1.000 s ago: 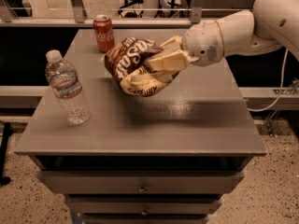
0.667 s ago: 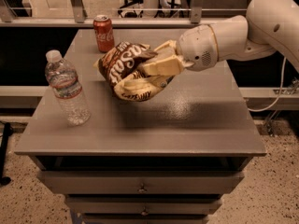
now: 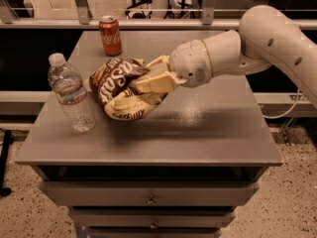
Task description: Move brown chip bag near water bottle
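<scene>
A smooth white arm [image 3: 270, 36] with a bulbous wrist [image 3: 194, 63] carries a cream-coloured tool [image 3: 126, 96] over the table [image 3: 198, 138].

You have one view only. It looks down from high in front of the grey cabinet [image 3: 208, 133] toward the railing behind, near enough that the top fills the middle. The gripper [image 3: 141, 87], clamped on the brown chip bag [image 3: 115, 77], sits left of centre, its arm entering from the view's right edge.
</scene>
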You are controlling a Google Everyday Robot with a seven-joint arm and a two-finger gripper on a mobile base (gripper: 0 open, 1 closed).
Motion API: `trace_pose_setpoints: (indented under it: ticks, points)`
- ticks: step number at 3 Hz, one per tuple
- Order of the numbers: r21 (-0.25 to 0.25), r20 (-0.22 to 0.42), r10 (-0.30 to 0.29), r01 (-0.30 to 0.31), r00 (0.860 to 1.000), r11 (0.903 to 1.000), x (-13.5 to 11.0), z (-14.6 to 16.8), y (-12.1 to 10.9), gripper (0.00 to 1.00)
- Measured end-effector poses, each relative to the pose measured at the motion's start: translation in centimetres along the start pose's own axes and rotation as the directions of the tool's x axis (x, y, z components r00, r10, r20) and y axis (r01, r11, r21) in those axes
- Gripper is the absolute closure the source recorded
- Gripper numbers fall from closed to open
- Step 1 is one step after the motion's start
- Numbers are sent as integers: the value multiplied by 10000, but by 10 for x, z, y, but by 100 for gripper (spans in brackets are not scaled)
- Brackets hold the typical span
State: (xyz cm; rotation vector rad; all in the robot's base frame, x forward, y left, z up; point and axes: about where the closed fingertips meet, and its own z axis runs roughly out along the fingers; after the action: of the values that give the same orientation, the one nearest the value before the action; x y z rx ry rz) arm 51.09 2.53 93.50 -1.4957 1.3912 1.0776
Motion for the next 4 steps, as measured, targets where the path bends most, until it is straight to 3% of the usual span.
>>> trace_pose_setpoints:
  ticks: [3, 4]
  points:
    - [-277, -314, 504, -513, 9982, 9983, 18, 13, 6, 7]
    - [-311, -354, 588, -599, 9976, 9977, 20, 12, 8, 0]
